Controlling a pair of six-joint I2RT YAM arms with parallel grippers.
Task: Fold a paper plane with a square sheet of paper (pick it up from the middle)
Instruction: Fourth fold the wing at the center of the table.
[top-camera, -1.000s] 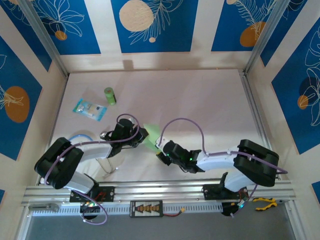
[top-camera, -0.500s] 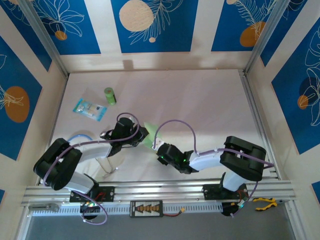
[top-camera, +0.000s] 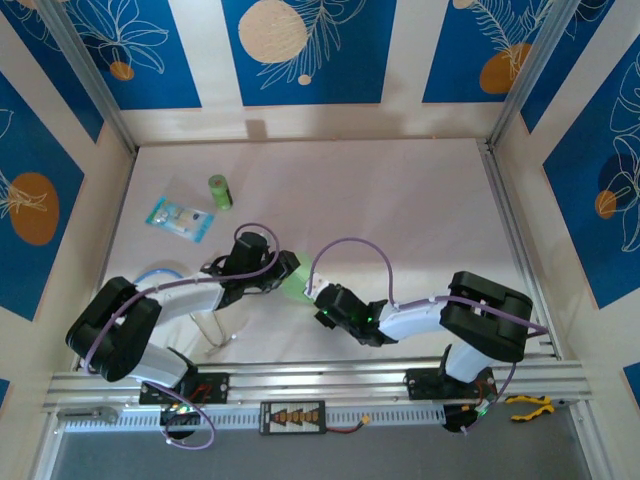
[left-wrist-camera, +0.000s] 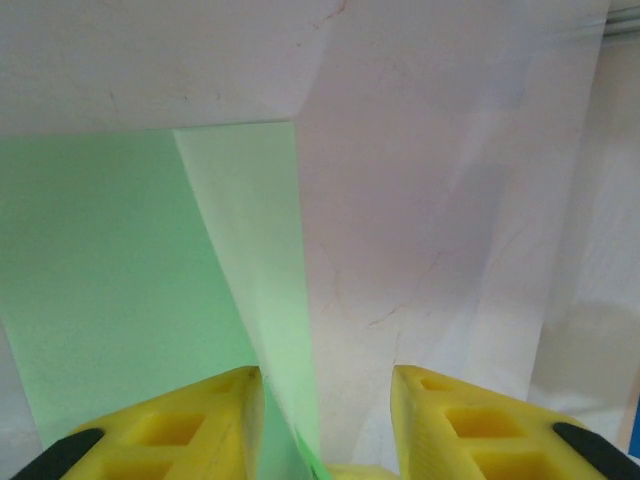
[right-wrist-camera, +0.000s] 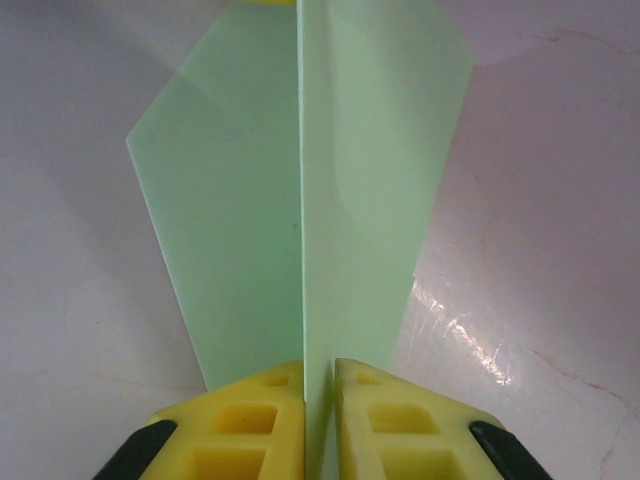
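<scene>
The square sheet of paper (right-wrist-camera: 250, 220) is pale green and folded along a centre crease, with a flap spreading to each side. My right gripper (right-wrist-camera: 318, 375) is shut on that crease, and the paper stands upright between its yellow fingers (right-wrist-camera: 250, 420). From above, the paper (top-camera: 293, 280) sits between the two wrists at the table's near middle, my right gripper (top-camera: 312, 292) at its near-right side. My left gripper (top-camera: 283, 272) is at its left side. My left gripper (left-wrist-camera: 325, 400) is open; the paper (left-wrist-camera: 120, 280) leans against its left finger (left-wrist-camera: 170, 425), and a lighter flap (left-wrist-camera: 255, 230) runs into the gap.
A small green cylinder (top-camera: 219, 191) and a clear blue-printed packet (top-camera: 180, 218) lie at the far left. A pale blue ring (top-camera: 160, 272) sits by the left arm. The metal rail (top-camera: 330, 380) runs along the near edge, with yellow pliers (top-camera: 528, 405) at its right end.
My left gripper has opened, letting go of the paper. My right gripper has moved left and shut on the paper's crease.
</scene>
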